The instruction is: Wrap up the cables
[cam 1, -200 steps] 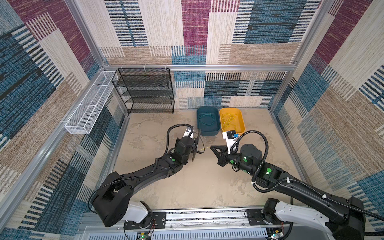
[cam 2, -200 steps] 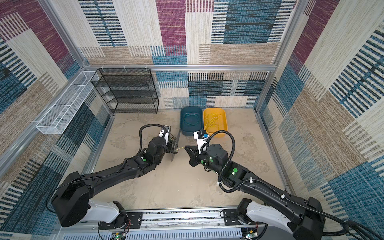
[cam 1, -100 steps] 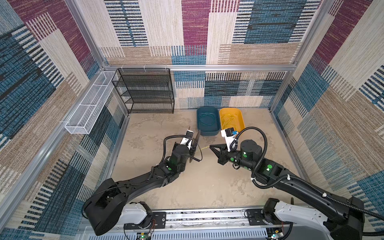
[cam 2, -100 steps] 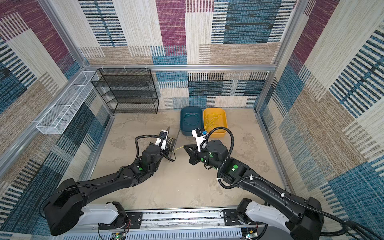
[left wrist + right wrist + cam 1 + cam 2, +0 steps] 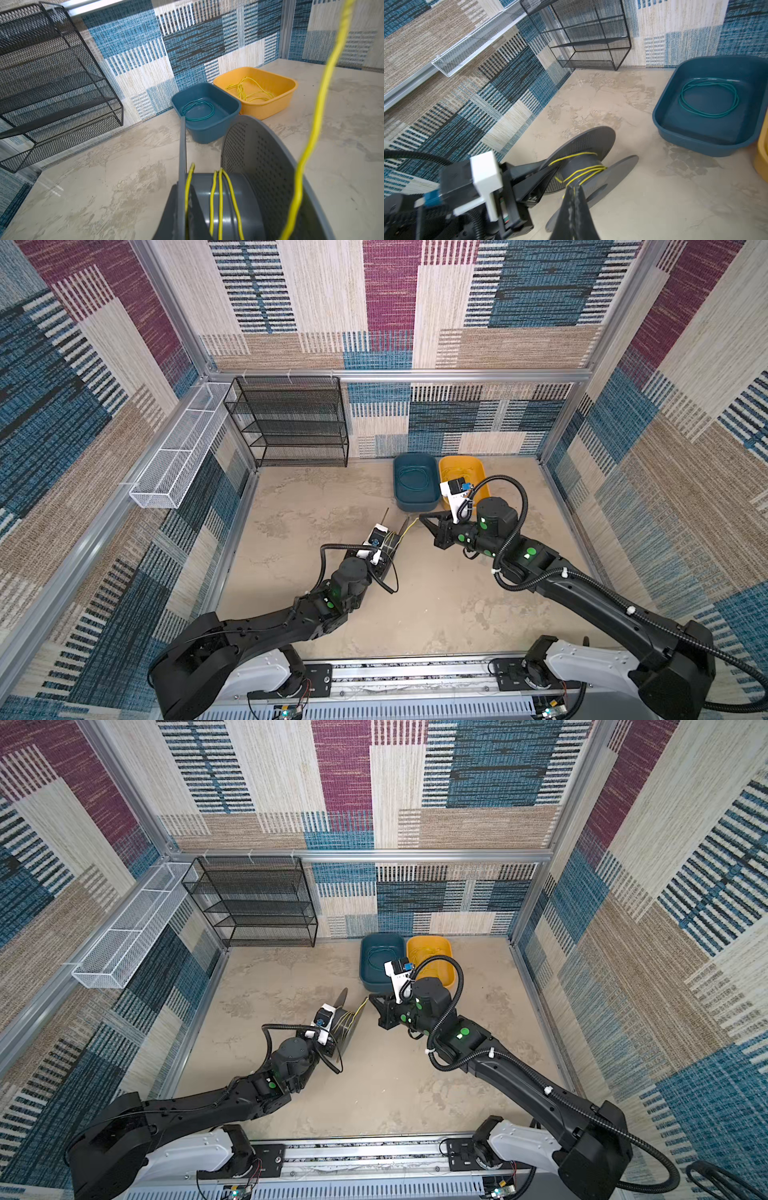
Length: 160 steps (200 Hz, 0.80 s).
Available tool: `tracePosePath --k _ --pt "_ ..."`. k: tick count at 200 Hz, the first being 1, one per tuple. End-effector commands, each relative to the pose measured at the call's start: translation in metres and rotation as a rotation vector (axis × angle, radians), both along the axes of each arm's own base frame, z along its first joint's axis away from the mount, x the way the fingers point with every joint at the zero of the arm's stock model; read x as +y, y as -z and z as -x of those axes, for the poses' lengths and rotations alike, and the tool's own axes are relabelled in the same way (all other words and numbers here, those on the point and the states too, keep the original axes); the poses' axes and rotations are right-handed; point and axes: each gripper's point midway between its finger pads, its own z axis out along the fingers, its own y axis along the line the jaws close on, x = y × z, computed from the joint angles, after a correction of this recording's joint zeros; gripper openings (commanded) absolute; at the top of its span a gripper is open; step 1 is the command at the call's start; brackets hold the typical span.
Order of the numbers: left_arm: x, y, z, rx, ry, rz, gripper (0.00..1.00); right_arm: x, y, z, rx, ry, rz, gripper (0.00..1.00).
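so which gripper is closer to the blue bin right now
Right. The right gripper has its tip just in front of the blue bin, at its near wall, pinching the yellow cable. The left gripper is further back toward the robot, holding the grey spool.

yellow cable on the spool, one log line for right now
left gripper: shut on spool | right gripper: shut on yellow cable | wraps: few on hub, strand runs to right gripper
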Motion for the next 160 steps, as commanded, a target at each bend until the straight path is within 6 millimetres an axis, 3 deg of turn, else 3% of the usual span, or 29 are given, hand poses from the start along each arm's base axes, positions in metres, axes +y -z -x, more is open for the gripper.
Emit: tracePosePath --k 1,45,76,91,136,160 --pt "0.002 -0.002 0.008 -0.014 0.029 -0.042 0.00 -0.010 -0.032 -0.026 -0.127 0.060 -0.045 0.00" --pt "0.001 -0.009 0.029 0.019 0.103 -0.009 0.00 -0.031 -0.023 -0.073 -0.113 0.117 -0.064 0.00" --pt "0.001 -0.027 0.041 0.019 0.141 0.049 0.00 -0.026 -0.010 -0.093 -0.076 0.084 -0.102 0.00" --pt "0.004 -0.030 0.036 0.051 0.098 0.040 0.00 -0.020 0.002 -0.098 -0.043 0.068 -0.111 0.00" --pt "0.008 -0.036 0.010 0.064 -0.039 0.108 0.00 -0.029 0.023 -0.076 0.027 0.077 -0.141 0.00" --pt "0.012 -0.034 -0.004 0.153 -0.147 0.222 0.00 -0.047 0.048 -0.040 0.060 0.094 -0.168 0.17"
